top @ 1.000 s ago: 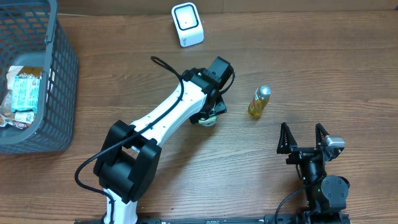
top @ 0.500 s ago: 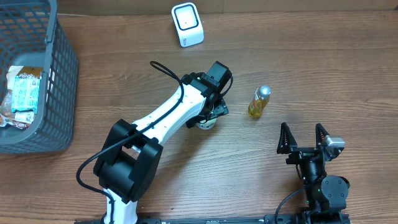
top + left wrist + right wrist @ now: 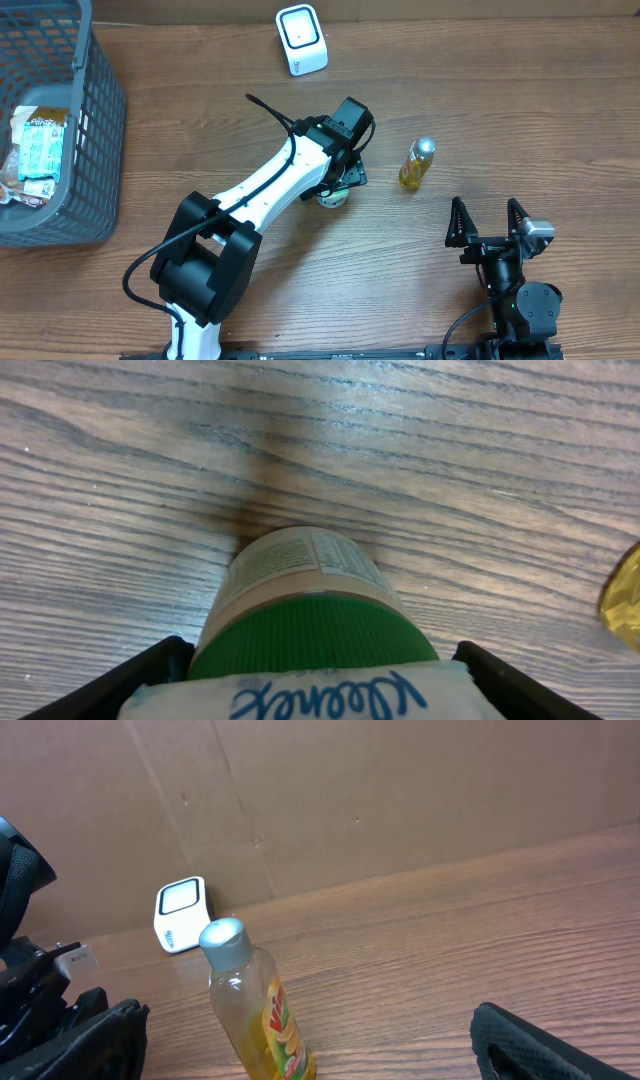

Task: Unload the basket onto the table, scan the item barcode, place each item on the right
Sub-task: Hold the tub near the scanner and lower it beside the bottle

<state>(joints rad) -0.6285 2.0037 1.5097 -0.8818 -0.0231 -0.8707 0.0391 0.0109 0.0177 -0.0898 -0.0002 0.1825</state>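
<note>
**Overhead.** The wooden surface [image 3: 520, 110] carries a white barcode scanner [image 3: 301, 40] at its far edge. A grey mesh basket [image 3: 100, 150] with snack packets [image 3: 40, 145] sits in the far left corner. The left end effector [image 3: 340, 183] hangs over a jar [image 3: 332, 198] near the middle, its jaws hidden by the wrist. A yellow bottle [image 3: 415, 167] with a silver cap sits just right of it. The right end effector [image 3: 485, 207] waits by the near edge with its jaws wide and nothing between them.

**Left wrist.** Only here does the jar show as standing upright, its top toward the camera. Its white upper part, printed Kleenex, spans the gap between the dark fingers [image 3: 150, 675], which stand wide. Whether they press on it I cannot tell.

**Right wrist.** This view shows that the bottle stands upright. A brown cardboard wall [image 3: 400, 790] rises behind the far edge, with the scanner just before it.

Against a second ago, the left wrist has shifted only slightly and the jar stands in almost the same spot. The bottle, scanner, basket and right arm are unchanged.
</note>
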